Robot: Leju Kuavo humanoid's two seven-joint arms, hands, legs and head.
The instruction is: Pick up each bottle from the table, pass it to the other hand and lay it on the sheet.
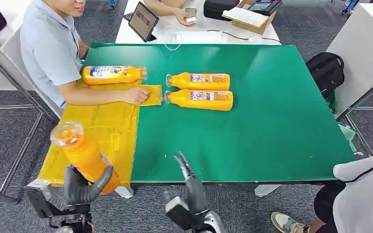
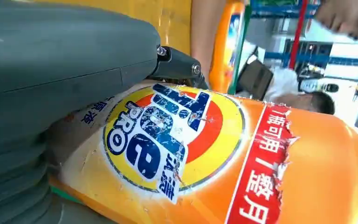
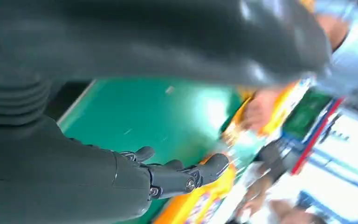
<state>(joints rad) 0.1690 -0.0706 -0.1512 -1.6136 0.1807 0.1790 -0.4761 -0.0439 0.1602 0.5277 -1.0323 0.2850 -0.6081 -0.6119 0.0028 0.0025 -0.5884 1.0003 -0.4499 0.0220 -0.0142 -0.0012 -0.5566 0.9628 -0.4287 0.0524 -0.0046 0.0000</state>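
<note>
My left hand (image 1: 83,187) grips an orange detergent bottle (image 1: 80,153) by its lower body, holding it tilted, cap end up, over the near corner of the yellow sheet (image 1: 104,128). Up close, its label (image 2: 168,140) lies against my left hand (image 2: 51,93). My right hand (image 1: 190,182) is open at the table's near edge, fingers stretched out, holding nothing; the right wrist view shows it (image 3: 168,175) over the green top. One bottle (image 1: 112,74) lies on the sheet's far end. Two more bottles (image 1: 198,80) (image 1: 200,99) lie side by side on the green table (image 1: 272,111).
A person in a light blue shirt (image 1: 48,46) sits at the far left with a hand (image 1: 137,95) resting on the sheet. Another person (image 1: 364,194) stands at the near right. A black backpack (image 1: 326,70) sits beyond the table's right edge, and a white table (image 1: 194,29) behind holds a tablet.
</note>
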